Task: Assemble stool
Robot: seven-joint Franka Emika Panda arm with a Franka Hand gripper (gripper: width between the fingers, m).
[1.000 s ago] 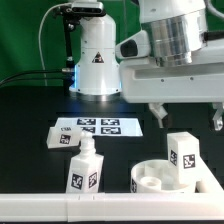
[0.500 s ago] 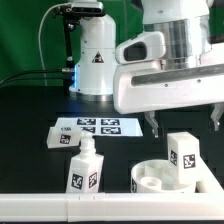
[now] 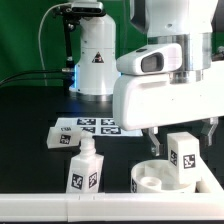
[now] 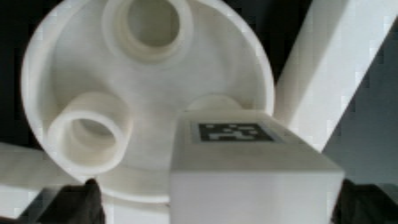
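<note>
On the black table (image 3: pixel 30 120), toward the exterior view's right and close to the front edge, sits the round white seat (image 3: pixel 148 181) of the stool, lying flat with open sockets facing up. An upright leg (image 3: pixel 182 152) stands on the seat's right part in that view, its square black-and-white tag facing the camera; cannot tell if its foot is fully down in a socket. The gripper (image 3: pixel 184 141) hangs right over this leg, spread wide, one of its fingers (image 3: pixel 154 143) on the exterior view's left of the leg and the other on the right. Neither seems to be touching the leg, and nothing is pinched. In the wrist view the seat (image 4: pixel 196 60) fills most of the frame, with two round sockets (image 4: pixel 82 136) showing empty. The upright leg (image 4: pixel 240 175) appears from above with a tag (image 4: pixel 233 133) on its side face, and dark blurred finger shapes show at either side of it. A loose leg (image 3: pixel 83 170) stands apart on the table to the exterior view's left of the seat, bottle-like with a narrow top and a tag on its front. Behind it lies the marker board (image 3: pixel 98 128), flat on the table. A long white rail (image 3: pixel 40 206) runs along the front edge, just in front of the seat and the loose leg. The arm's white base (image 3: pixel 97 55) stands at the back.
</note>
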